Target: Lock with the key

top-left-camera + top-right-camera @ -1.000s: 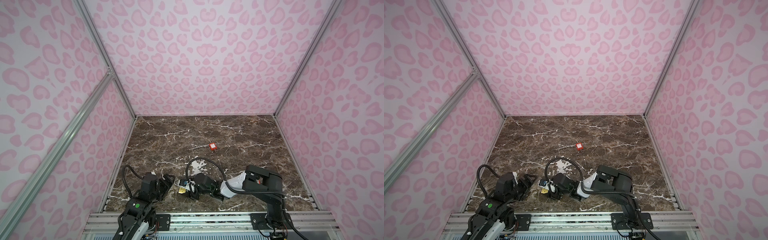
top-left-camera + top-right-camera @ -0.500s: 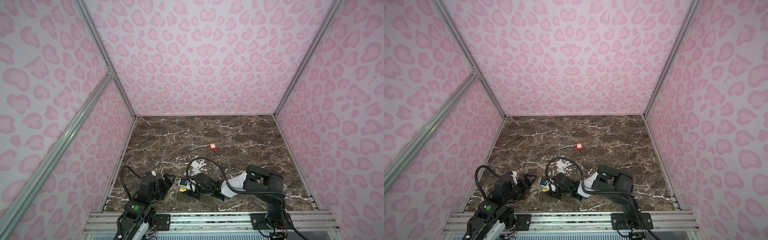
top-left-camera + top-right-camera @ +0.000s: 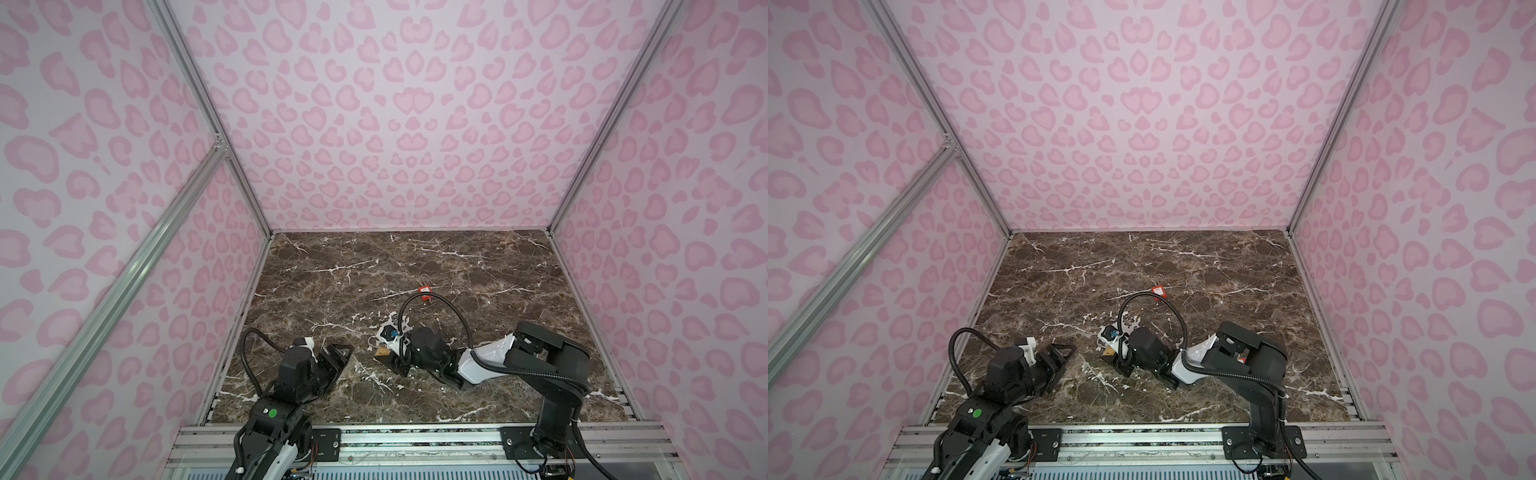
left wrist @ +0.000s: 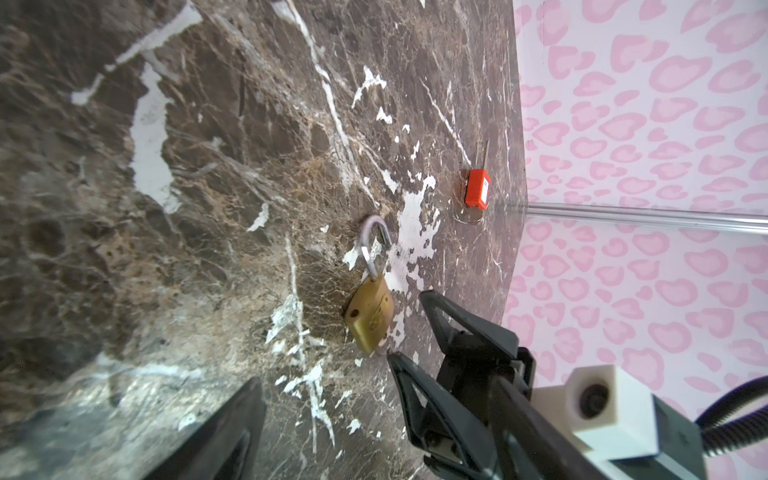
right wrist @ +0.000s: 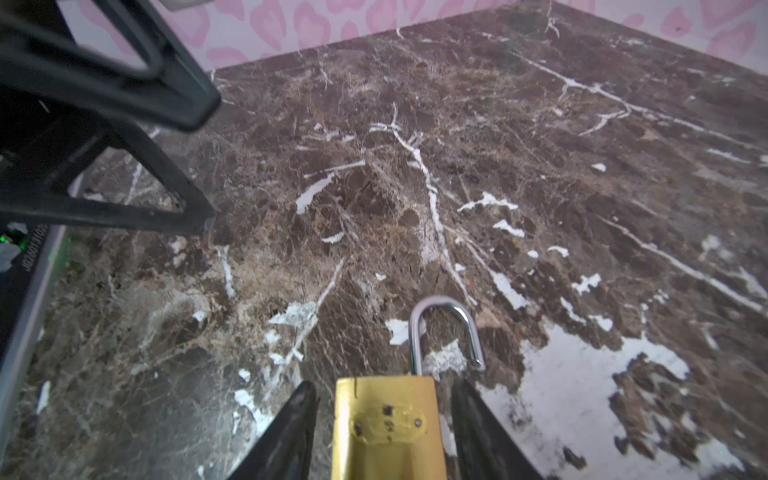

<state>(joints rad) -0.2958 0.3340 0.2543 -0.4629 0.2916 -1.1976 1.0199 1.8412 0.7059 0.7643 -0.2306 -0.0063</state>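
The padlock [image 5: 386, 424] is sitting at the near middle of the table [image 3: 498, 270], with its brass body low over the marble. Its shackle [image 5: 444, 332] is standing open: one leg is seated in the body and the other is hanging free. The shackle is pointing away from the right gripper [image 5: 382, 386].

That gripper's fingers [image 5: 291, 432] are flanking the body, one on each side. In the right wrist view, a thin strip of table is showing between each fingertip and the brass. Whether the pads are bearing on the body farther back cannot be told.

The left gripper [image 3: 345, 355] is sitting near the padlock, to its left and apart from it. Its jaws are spread wide and its tips are pointing toward the padlock.

The key [image 3: 424, 300], red at its head, is lying on the table farther back, well apart from the padlock and both grippers. Pink patterned walls [image 3: 395, 124] are enclosing the table on three sides.
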